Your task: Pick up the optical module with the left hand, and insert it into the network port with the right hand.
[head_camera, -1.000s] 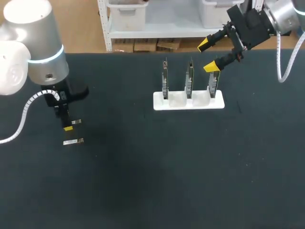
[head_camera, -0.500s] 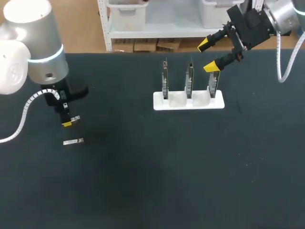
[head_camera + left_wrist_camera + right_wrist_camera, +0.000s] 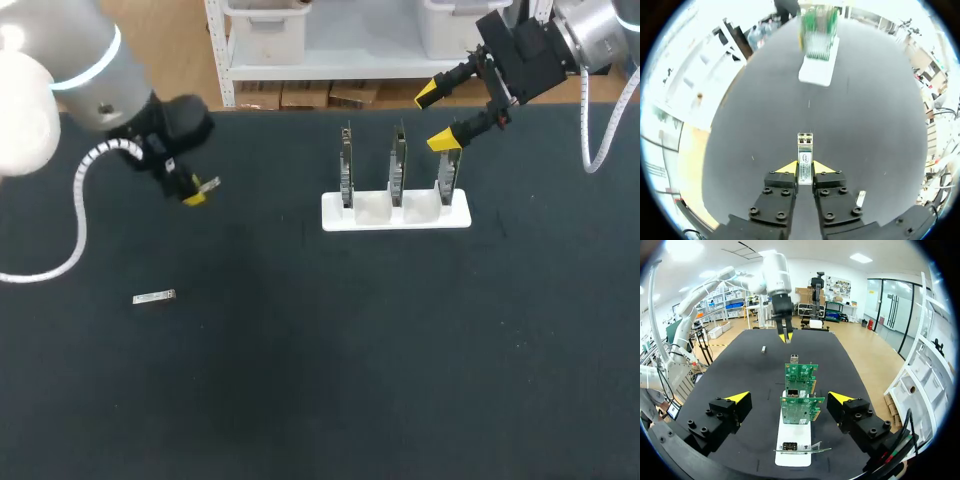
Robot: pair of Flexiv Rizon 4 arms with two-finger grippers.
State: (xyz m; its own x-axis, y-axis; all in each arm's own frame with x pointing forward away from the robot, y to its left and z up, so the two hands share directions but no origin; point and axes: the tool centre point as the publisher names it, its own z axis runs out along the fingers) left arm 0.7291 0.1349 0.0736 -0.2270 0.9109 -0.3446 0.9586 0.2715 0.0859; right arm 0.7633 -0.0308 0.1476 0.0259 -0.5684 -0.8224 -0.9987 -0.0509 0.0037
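**Module in left jaws; handover next**

Left jaws clamped on the optical module (image 3: pixel 805 152), its front end sticking out past the tips, held clear of the table (image 3: pixel 300 380); spare module (image 3: pixel 154 297) lies flat on the table; right jaws wide and empty, above the rightmost card (image 3: pixel 447 183) in the white rack (image 3: pixel 395 213); pick looks done, transfer not yet; next: arms meet, right jaws take the free end squarely, then align with a network port (image 3: pixel 793 392).
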